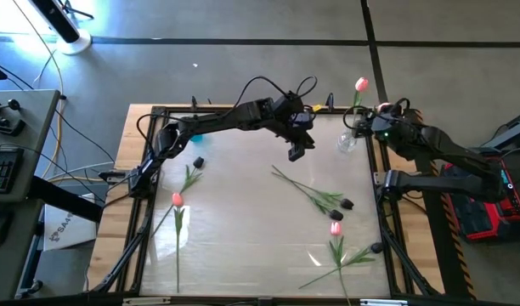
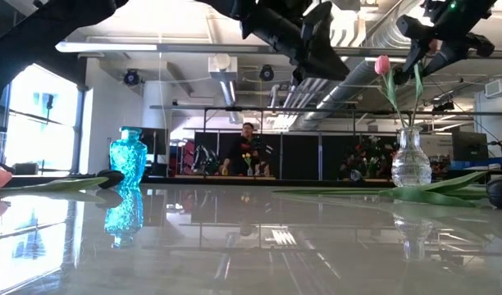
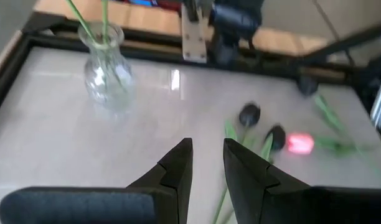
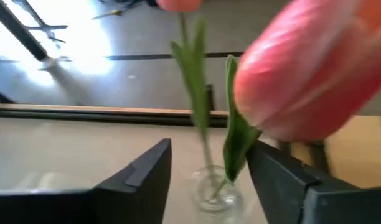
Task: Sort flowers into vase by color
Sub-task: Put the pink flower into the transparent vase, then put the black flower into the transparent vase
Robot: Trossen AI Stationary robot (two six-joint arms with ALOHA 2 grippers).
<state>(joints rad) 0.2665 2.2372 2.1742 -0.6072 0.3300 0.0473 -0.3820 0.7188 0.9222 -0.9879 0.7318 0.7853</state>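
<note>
A clear glass vase [image 1: 347, 141] stands at the table's far right with pink tulips in it, one head [image 1: 361, 84] high above its mouth. My right gripper [image 4: 209, 146] is open just above the vase [image 4: 215, 193], its fingers on either side of the green stems [image 4: 197, 93]; a second pink head [image 4: 315, 68] hangs close in front of the camera. My left gripper [image 3: 208, 165] hovers over the table's middle, open by a narrow gap, nothing between its fingers. Loose flowers lie flat on the table: near-black heads [image 3: 249, 114] and a pink one [image 3: 299, 143] ahead of it. My right gripper stands with its fingers level around the upright stems above the vase. A green leaf [image 4: 240, 143] of the nearer pink tulip lies right beside one finger [image 4: 284, 180]; whether it touches the finger, I cannot tell. The stems' lower ends rest inside the vase.
A blue vase [image 2: 128, 160] stands at the far left [image 1: 197, 134]. More tulips lie at the left, a pink one [image 1: 177, 200] and a dark one [image 1: 198, 161], and at the near right a pink one [image 1: 335, 228]. A black frame [image 1: 149, 170] borders the table.
</note>
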